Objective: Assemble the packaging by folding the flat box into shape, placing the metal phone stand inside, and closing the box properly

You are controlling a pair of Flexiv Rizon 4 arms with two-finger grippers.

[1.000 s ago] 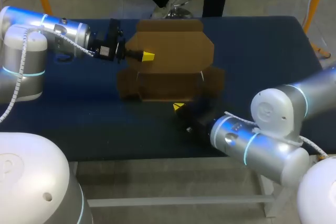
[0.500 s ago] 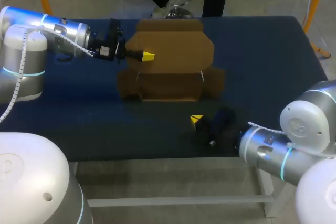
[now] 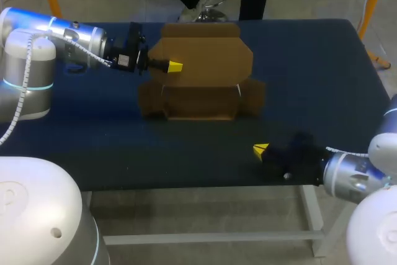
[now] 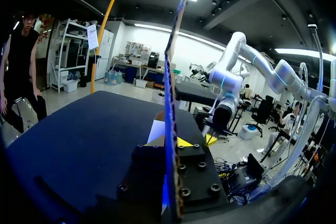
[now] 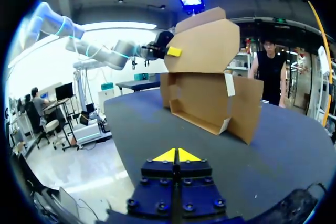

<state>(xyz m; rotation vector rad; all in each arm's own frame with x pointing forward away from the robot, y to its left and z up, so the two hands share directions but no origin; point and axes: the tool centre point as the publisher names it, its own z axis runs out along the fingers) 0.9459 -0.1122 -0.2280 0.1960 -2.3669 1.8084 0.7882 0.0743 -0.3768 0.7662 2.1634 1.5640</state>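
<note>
A brown cardboard box [image 3: 198, 100] stands half folded at the table's middle, its lid panel [image 3: 205, 57] raised behind the open tray. My left gripper [image 3: 174, 66] is shut on the lid's left edge; in the left wrist view the panel [image 4: 170, 93] runs edge-on between the yellow tips of that gripper [image 4: 170, 141]. My right gripper [image 3: 260, 149] is shut and holds nothing, low near the table's front edge, right of the box. In the right wrist view the box [image 5: 205, 98] stands well ahead of the right gripper [image 5: 177, 156]. No phone stand shows.
The dark blue table [image 3: 93, 134] stretches bare to the left and right of the box. Its front edge lies just beneath my right gripper. My right arm's elbow [image 3: 353, 175] hangs off the front right corner.
My right gripper has drawn back from the box's front toward the right and the table's front edge. The left arm and the box have kept still.
</note>
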